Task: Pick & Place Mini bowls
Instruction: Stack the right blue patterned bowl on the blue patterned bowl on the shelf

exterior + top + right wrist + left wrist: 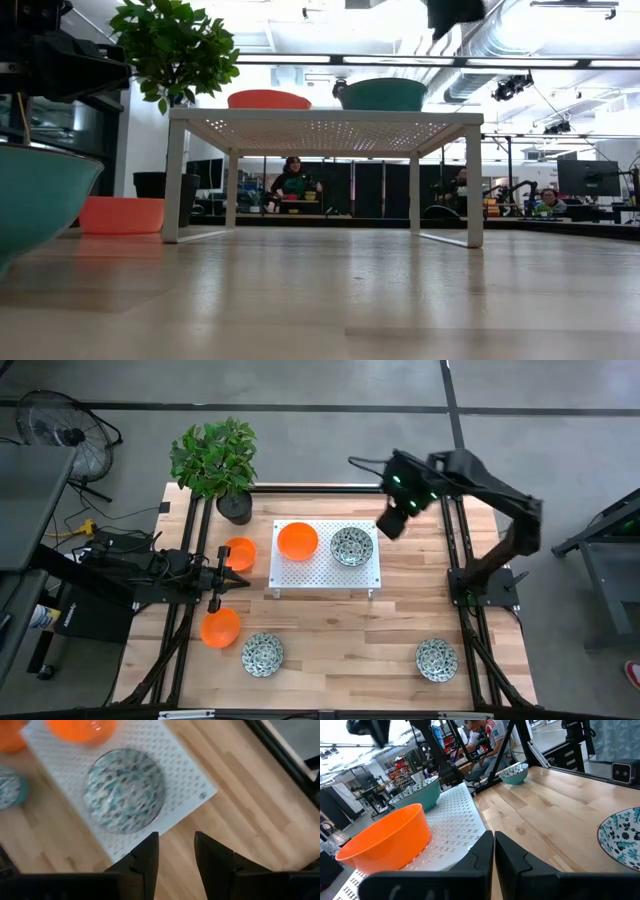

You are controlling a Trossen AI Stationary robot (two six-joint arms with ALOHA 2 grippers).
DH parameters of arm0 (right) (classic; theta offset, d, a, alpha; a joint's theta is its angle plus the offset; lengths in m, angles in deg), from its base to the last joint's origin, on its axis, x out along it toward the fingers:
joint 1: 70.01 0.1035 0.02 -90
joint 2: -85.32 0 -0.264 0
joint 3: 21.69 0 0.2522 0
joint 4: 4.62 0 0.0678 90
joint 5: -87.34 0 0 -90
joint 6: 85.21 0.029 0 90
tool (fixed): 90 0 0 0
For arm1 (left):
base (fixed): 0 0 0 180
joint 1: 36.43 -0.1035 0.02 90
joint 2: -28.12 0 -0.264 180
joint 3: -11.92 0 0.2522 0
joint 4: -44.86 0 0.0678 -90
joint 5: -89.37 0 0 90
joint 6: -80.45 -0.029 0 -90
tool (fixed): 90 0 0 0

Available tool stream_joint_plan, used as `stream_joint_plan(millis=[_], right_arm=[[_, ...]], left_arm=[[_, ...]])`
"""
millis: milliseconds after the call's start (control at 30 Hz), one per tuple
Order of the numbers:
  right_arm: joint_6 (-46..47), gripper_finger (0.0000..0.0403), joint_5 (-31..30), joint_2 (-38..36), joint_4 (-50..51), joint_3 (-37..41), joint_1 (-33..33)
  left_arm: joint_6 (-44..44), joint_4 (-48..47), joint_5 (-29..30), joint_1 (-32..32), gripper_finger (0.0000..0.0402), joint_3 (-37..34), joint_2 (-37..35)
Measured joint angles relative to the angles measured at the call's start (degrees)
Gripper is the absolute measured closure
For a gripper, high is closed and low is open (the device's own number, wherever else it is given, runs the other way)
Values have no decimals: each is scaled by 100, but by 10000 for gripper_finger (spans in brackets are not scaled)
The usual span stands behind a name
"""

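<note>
A white perforated rack (325, 575) stands mid-table. An orange mini bowl (297, 541) and a speckled mini bowl (351, 546) sit on it. Two orange bowls (238, 553) (220, 627) and two speckled bowls (262, 653) (436, 659) rest on the wooden table. My right gripper (390, 525) hovers above the rack's far right corner, open and empty. In its wrist view its fingers (176, 847) stand beside the speckled bowl (125, 790). My left gripper (240, 582) is shut and empty, level between the two orange table bowls and pointing at the rack (455, 820).
A potted plant in a black pot (233, 507) stands at the far left corner of the table. Dark frame rails run along both table sides. Bare wood lies between the rack and the near speckled bowls. People sit in the room beyond (293, 180).
</note>
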Motion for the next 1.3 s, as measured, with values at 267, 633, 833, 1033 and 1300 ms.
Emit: stream_joint_plan(millis=[267, 633, 833, 1033, 1300], right_arm=[[1628, 290, -154, -1366, -1, 2322, 1618], [2928, 290, 858, -1828, -590, 4536, 3080], [3217, 290, 1381, -1824, -1960, 5579, 3923], [3807, 290, 1264, -1824, -3130, 6257, 4817], [3807, 290, 923, -1822, -3505, 6479, 5625]], left_arm=[[2, 0, 0, 1, 392, 0, 1], [2, 0, 0, 1, 392, 0, 1], [2, 0, 0, 2, 392, 0, 1], [0, 0, 0, -1, 392, 0, 1], [0, 0, -1, 1, 392, 0, 1]])
